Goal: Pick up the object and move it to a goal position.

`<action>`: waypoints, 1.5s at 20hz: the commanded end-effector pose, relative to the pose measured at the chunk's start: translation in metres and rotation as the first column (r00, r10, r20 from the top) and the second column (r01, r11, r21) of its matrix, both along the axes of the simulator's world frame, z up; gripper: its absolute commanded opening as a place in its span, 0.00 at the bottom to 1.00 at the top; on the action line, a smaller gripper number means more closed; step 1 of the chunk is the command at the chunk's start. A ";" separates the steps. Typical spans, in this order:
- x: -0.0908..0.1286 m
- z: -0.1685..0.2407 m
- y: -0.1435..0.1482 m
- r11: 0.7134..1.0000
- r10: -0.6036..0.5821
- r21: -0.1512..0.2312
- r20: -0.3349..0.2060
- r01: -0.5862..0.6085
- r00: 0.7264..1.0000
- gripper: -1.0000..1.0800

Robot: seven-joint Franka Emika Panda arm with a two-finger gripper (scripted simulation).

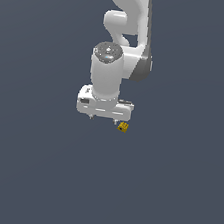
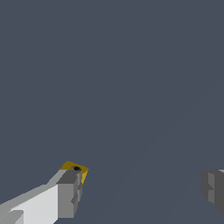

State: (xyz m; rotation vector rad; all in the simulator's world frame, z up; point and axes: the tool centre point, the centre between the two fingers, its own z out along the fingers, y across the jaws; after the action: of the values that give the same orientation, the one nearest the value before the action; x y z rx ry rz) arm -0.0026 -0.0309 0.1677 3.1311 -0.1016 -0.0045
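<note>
The pincer stands spread and empty, and the object lies just outside one finger, not between the two, so the pincer probably must shift sideways.

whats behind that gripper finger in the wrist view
A corner of the tiny yellow-gold blocky lump with a dark mark pokes out behind one grey finger pad. The rest of it is covered. The jaws stand wide apart, with only plain grey floor between them.
</note>
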 end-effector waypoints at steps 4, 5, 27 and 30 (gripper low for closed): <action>-0.002 -0.005 0.004 0.999 0.052 -0.002 -0.002 -0.052 0.999 0.96; -0.003 -0.006 0.005 0.998 0.067 -0.002 -0.002 -0.067 0.998 0.96; -0.035 -0.061 0.059 0.753 0.658 -0.001 -0.011 -0.658 0.753 0.96; -0.041 -0.069 0.068 0.681 0.732 0.001 -0.010 -0.732 0.681 0.96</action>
State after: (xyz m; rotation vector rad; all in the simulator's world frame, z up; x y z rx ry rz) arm -0.0402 0.0327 0.1024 2.9367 1.0765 -0.0143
